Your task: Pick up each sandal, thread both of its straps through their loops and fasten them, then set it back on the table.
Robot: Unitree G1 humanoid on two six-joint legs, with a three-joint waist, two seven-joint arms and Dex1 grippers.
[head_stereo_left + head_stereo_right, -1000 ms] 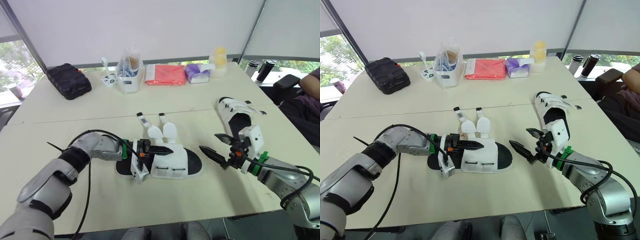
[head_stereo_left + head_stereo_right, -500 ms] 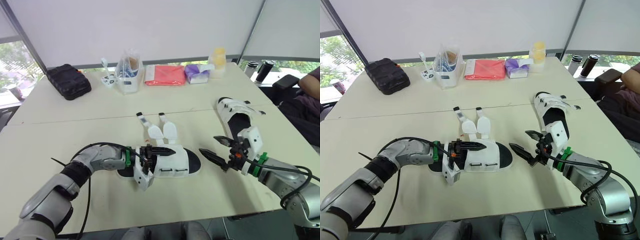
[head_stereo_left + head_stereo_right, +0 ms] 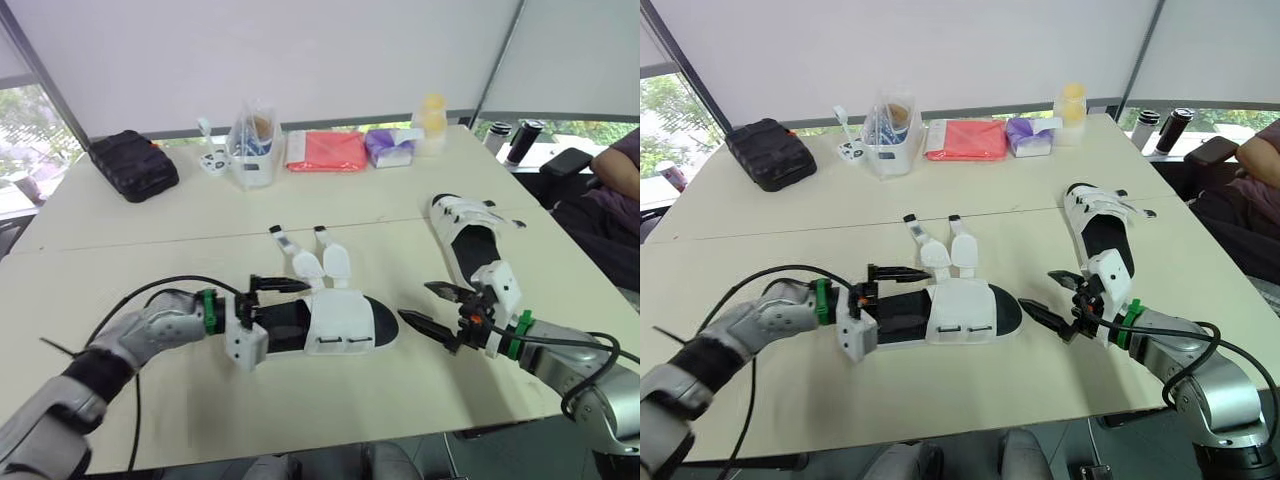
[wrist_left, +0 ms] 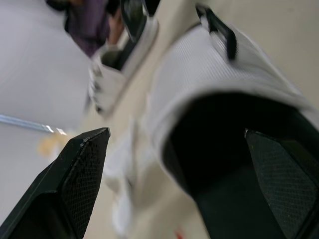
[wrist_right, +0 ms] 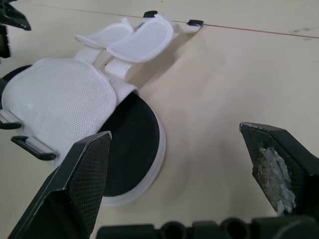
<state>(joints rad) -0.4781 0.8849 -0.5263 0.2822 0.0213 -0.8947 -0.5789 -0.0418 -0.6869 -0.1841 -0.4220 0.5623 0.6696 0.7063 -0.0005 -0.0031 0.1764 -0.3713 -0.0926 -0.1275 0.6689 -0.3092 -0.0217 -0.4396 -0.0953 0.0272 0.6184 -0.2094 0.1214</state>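
A white sandal with a black sole (image 3: 335,322) lies flat on the table in front of me. Its two straps (image 3: 322,263) are unfastened and spread toward the far side. My left gripper (image 3: 280,300) is at its heel end, open, and the left wrist view has the heel opening of the sandal (image 4: 209,84) between the wide-apart fingers (image 4: 75,184). My right gripper (image 3: 414,301) hovers open just right of the toe, holding nothing. The toe (image 5: 129,149) and straps (image 5: 134,40) lie before its fingers (image 5: 79,184). A second white sandal (image 3: 468,232) lies farther back on the right.
Along the far edge stand a black pouch (image 3: 135,160), a clear tub with a bag (image 3: 255,150), a red packet (image 3: 328,150), a purple pack (image 3: 390,147) and a yellow cup (image 3: 431,113). Two dark bottles (image 3: 520,140) and a seated person (image 3: 615,175) are at the right.
My left gripper has opened and drawn back to the left, from the sandal's upper to its heel. The sandal now lies flat. The right gripper has barely moved.
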